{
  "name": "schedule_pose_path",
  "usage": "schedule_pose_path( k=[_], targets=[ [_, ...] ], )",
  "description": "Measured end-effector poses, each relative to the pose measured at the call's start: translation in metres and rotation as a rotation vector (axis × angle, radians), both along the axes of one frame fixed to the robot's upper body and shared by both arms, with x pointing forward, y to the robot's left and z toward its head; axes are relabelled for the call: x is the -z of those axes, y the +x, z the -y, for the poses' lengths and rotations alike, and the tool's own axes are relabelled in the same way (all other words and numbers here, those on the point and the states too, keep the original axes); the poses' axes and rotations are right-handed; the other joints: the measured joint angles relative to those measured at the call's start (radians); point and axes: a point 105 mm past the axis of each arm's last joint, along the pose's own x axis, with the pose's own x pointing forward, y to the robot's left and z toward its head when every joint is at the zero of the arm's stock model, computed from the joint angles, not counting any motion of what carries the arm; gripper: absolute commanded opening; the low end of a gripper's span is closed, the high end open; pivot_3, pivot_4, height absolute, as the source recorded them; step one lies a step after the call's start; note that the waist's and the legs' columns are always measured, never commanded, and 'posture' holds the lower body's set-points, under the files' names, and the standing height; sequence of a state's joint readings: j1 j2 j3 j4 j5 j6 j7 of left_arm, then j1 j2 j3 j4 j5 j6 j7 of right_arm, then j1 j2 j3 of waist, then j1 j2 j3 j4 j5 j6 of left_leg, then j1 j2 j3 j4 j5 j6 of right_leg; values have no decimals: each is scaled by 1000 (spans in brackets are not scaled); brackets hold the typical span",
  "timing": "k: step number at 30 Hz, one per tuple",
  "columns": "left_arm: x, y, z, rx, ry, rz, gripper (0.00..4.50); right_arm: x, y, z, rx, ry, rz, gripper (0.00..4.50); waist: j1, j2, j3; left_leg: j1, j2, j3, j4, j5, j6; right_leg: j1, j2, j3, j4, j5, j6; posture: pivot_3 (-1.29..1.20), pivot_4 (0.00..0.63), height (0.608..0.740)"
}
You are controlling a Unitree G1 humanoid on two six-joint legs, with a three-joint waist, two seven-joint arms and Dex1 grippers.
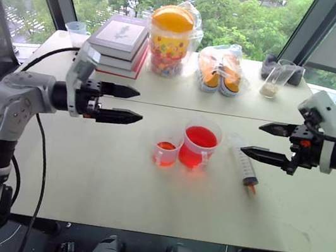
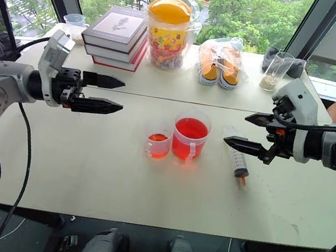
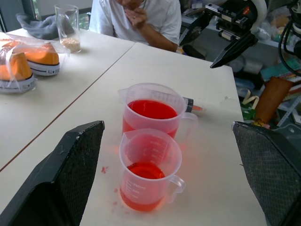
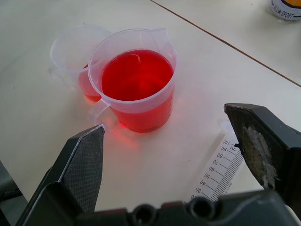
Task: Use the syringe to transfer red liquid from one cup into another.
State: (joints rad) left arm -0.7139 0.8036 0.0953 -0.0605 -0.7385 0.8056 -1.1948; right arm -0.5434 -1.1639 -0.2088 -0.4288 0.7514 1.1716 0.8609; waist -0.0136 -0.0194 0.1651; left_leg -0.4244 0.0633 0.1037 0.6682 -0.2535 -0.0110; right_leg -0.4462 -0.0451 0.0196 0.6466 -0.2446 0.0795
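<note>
The syringe (image 1: 244,164) is seen lying flat on the white table (image 1: 113,188), orange tip toward the robot, just to the right of the wider cup (image 1: 199,145), and it is gripped by nothing. Its printed scale is legible in the right wrist view, whereas in the left wrist view little more than its tip end is shown, the rest being hidden behind the wider cup. The wider cup is well filled with red liquid (image 4: 137,74); the smaller cup (image 1: 166,147) stands touching or nearly touching its left side, with a shallow layer of red at its bottom. Small red spots on the table beside the smaller cup are revealed by the left wrist view. The left gripper (image 1: 134,106) and the right gripper (image 1: 256,139) are held above the table on either side, jaws spread and empty. A seated person (image 3: 141,19) is seen beyond the table's end.
</note>
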Motion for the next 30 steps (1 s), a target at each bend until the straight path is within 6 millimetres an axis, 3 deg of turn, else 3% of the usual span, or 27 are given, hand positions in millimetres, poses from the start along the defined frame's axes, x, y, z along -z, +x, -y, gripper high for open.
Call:
schedule_pose_path(
  k=[30],
  targets=[
    [-6,4,6,19,-20,13,4500,5,0,9,52,-29,-19,4457,0,0,0,0,0,0,0,0,0,0,0,0,0,0,0,0,150,740]
  ],
)
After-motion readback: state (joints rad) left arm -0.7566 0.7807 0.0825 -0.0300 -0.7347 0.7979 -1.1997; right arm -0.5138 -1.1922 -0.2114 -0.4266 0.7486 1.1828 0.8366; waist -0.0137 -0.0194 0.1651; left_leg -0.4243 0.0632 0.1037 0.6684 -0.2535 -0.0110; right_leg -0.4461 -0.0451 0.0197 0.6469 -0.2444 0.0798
